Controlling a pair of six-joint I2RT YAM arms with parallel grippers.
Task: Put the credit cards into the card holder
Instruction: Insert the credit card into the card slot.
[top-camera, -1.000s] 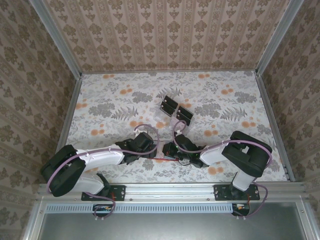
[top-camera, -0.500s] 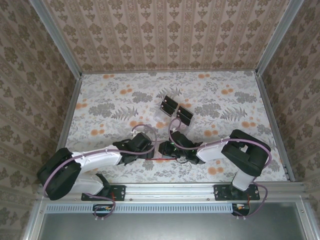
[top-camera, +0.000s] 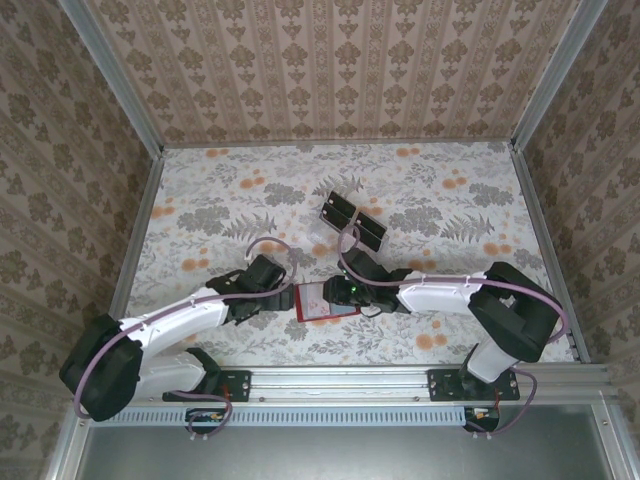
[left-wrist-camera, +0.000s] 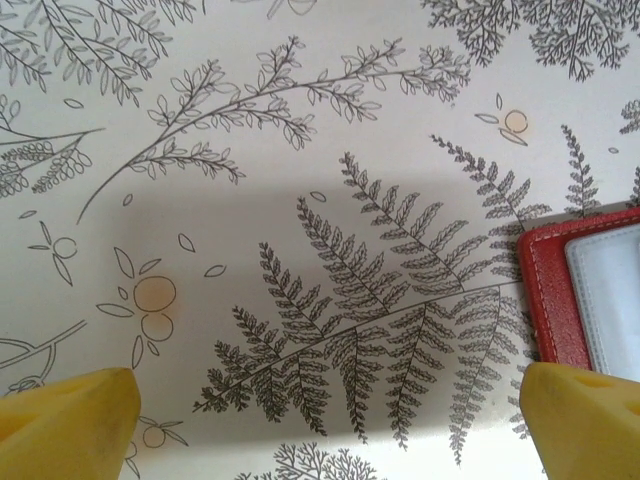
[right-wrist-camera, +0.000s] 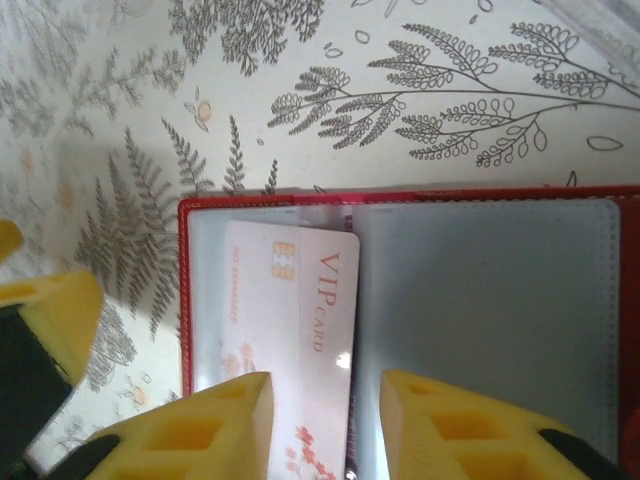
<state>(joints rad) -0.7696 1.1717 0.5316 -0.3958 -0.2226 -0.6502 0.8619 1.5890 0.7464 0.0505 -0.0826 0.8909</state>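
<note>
Insertion of one card (right-wrist-camera: 290, 320) looks nearly done: it lies in a pocket of the open holder (right-wrist-camera: 480, 300), under the narrowly parted, empty right end effector (right-wrist-camera: 365, 410). Left end effector (left-wrist-camera: 330, 420) gapes wide just beside the holder. Next probably means closing the right end effector to work on the card again.

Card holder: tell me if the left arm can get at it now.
Probably yes: the open left gripper sits just beside the card holder, bare table between. The right gripper hovering over it could crowd the approach.

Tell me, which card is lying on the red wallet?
The pale card printed VIP, on the open red card holder. The two-part black stand is on the table beyond it.
</note>
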